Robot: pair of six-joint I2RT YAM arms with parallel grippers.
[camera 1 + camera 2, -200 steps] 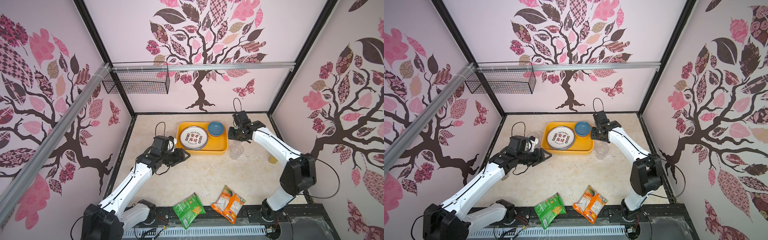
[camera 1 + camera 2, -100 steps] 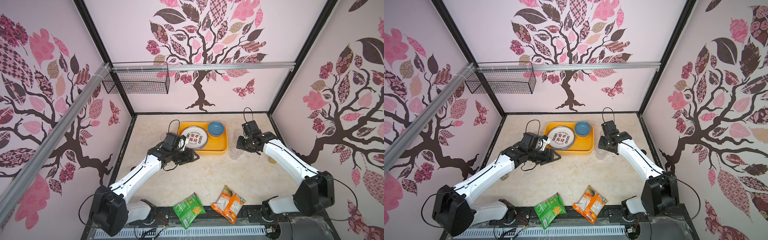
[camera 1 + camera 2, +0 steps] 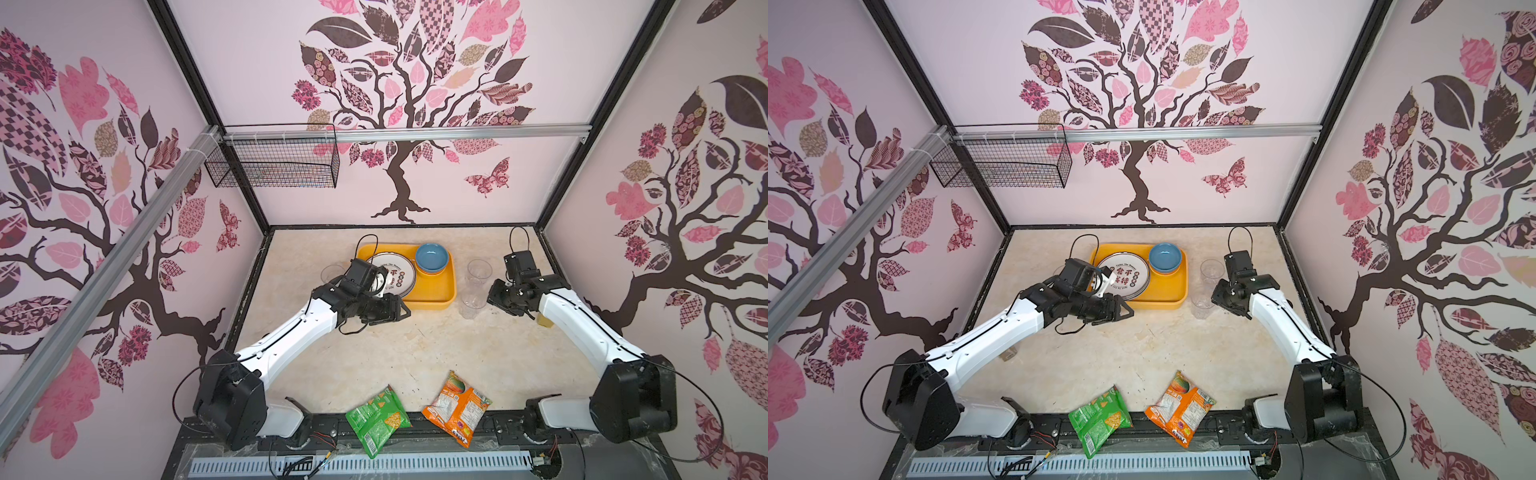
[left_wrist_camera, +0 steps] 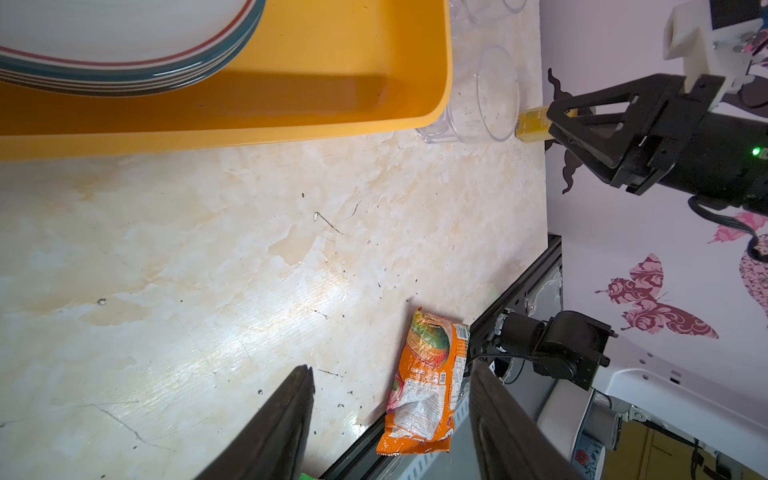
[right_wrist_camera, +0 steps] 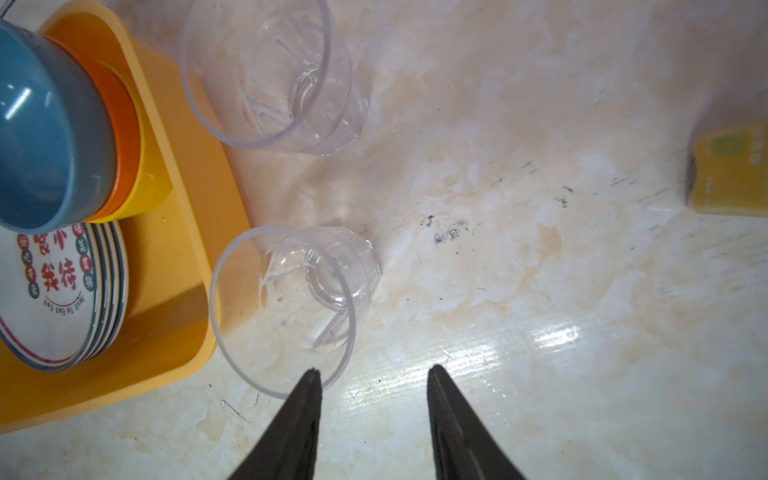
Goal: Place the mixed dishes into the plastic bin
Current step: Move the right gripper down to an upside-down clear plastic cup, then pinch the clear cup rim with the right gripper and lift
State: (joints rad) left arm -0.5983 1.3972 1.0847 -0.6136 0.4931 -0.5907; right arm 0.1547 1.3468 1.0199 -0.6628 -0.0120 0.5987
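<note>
Plastic bin (image 3: 432, 300) at far centre of surface (image 3: 415, 353). Inside: plate stack (image 3: 397, 274) left, blue bowl (image 3: 432, 257) far right, nested on orange bowl (image 5: 124, 137) and yellow bowl (image 5: 151, 189). Far cup (image 3: 478, 270) and near cup (image 3: 471, 301) upright just right of bin; third cup (image 3: 331, 273) left of it. Left pincer (image 4: 390, 374) spread, empty, by bin's near edge. Right pincer (image 5: 374, 372) spread, empty, at near cup's rim.

bin (image 3: 1168, 301): plates (image 3: 1122, 275), blue bowl (image 3: 1165, 257) inside | near cup (image 3: 1202, 306), far cup (image 3: 1212, 271) beside
</note>
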